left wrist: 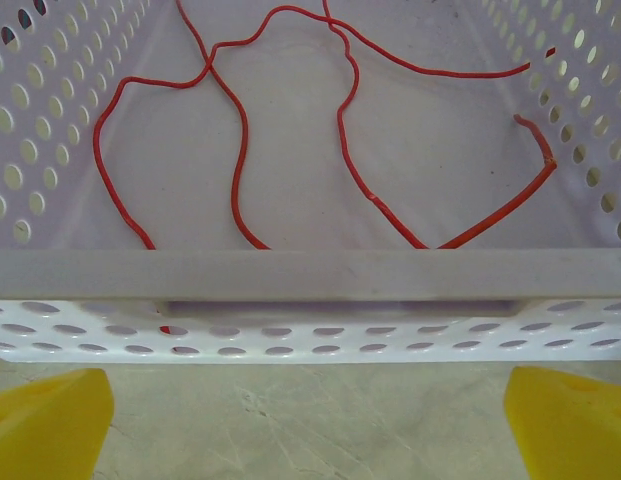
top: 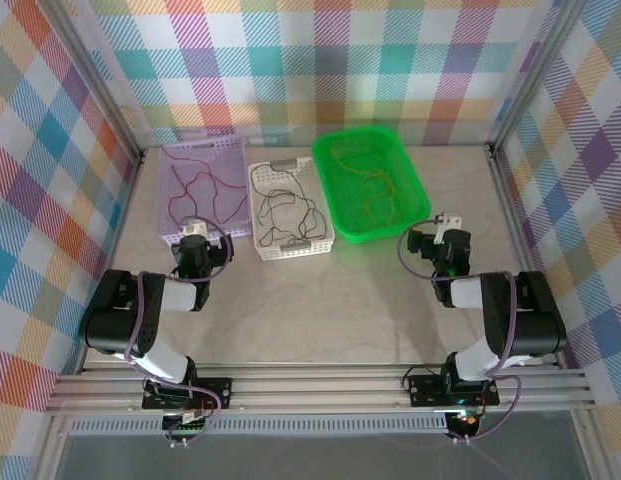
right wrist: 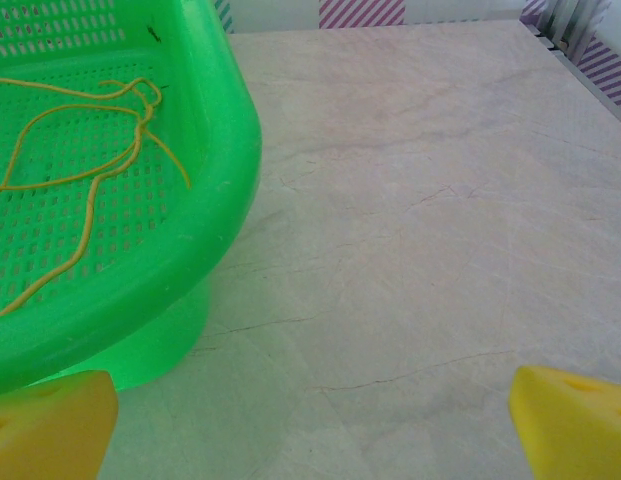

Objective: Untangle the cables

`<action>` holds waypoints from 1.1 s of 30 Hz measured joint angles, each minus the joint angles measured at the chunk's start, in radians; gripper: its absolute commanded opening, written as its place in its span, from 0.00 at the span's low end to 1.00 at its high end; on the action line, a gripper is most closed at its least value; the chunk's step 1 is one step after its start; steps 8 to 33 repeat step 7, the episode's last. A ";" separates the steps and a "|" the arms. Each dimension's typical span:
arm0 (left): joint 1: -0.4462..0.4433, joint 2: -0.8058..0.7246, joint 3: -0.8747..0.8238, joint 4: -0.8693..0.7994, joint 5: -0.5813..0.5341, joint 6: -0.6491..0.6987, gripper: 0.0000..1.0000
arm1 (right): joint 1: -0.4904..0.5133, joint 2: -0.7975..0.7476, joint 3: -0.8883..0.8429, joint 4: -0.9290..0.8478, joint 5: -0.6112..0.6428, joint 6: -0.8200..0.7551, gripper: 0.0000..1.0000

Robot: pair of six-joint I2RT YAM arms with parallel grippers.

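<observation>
We log thin red wire (left wrist: pixel 241 150) looped in perforated lilac basket (left wrist: pixel 310 272), yellow wire (right wrist: pixel 140 100) in green mesh basket (right wrist: pixel 235 130); left gripper (left wrist: pixel 310 425), right gripper (right wrist: pixel 310 425) jaws gape, empty.

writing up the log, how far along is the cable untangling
Mostly done, it seems: red cables lie alone in the lilac basket, black cables in the white basket, yellow cables in the green basket. Nothing in hand: left gripper and right gripper are open, empty. Left: strands within each basket cross, so some untangling may remain.
</observation>
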 measured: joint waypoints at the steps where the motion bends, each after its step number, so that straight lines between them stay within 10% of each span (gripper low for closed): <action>1: 0.000 0.000 0.000 0.000 0.000 0.000 1.00 | 0.000 0.000 0.000 0.000 0.000 0.000 1.00; 33: 0.000 0.000 0.000 0.000 0.004 0.000 1.00 | 0.000 0.000 0.000 0.000 0.000 0.000 1.00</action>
